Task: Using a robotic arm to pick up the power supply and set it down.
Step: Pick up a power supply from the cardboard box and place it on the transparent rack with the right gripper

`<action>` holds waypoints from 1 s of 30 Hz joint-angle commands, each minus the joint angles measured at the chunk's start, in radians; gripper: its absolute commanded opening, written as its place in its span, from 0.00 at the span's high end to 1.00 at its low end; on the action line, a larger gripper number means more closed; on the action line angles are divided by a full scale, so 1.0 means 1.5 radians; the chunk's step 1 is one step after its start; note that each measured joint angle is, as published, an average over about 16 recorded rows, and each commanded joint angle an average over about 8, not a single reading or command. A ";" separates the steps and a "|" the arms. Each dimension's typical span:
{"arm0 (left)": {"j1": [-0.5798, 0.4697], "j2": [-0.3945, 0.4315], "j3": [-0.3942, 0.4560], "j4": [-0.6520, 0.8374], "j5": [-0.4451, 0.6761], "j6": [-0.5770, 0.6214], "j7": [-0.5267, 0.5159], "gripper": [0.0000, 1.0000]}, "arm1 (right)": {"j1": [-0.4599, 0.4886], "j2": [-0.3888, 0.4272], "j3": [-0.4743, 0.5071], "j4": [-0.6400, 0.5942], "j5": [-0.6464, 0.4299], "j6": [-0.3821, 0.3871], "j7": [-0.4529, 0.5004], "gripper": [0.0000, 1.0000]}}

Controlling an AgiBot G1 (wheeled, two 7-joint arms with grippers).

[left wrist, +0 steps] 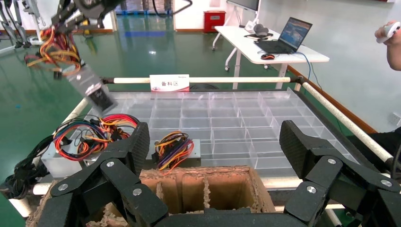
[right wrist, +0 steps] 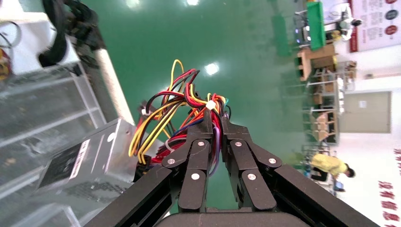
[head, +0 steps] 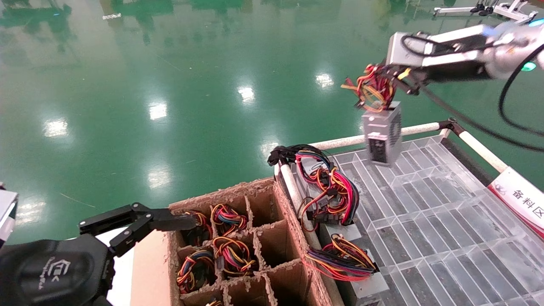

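Note:
The power supply (head: 382,134), a small silver-grey box, hangs in the air above the far left corner of the clear compartment tray (head: 437,221). It dangles from its red, orange and yellow wire bundle (head: 374,91). The robotic arm (head: 450,46) reaches in from the upper right, and its right gripper (head: 391,78) is shut on that bundle. In the right wrist view the fingers (right wrist: 215,118) pinch the wires, with the metal box (right wrist: 85,161) beside them. The left wrist view shows the box (left wrist: 92,90) hanging tilted at the far left. My left gripper (head: 170,225) stays open over the cardboard box.
A divided cardboard box (head: 221,194) at the near left holds several wired units. Two other supplies lie along the tray's left edge, one with a red loop (head: 327,191), one with purple wires (head: 340,259). White rails (head: 425,127) and a sign (head: 522,199) border the tray.

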 commanded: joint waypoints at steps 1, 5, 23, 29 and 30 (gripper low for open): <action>0.000 0.000 0.000 0.000 0.000 0.000 0.000 0.00 | -0.006 -0.011 0.001 -0.016 0.001 0.007 -0.013 1.00; 0.000 0.000 0.000 0.000 0.000 0.000 0.000 0.00 | -0.022 -0.034 0.001 -0.032 0.002 0.015 -0.031 1.00; 0.000 0.000 0.001 0.000 0.000 0.000 0.000 0.00 | -0.074 -0.118 0.009 -0.058 0.014 0.100 -0.077 1.00; 0.000 0.000 0.001 0.000 0.000 0.000 0.000 0.00 | -0.095 -0.115 0.030 -0.069 0.046 0.112 -0.068 1.00; 0.000 0.000 0.001 0.000 0.000 0.000 0.000 0.00 | -0.100 -0.113 0.036 -0.072 0.054 0.114 -0.064 1.00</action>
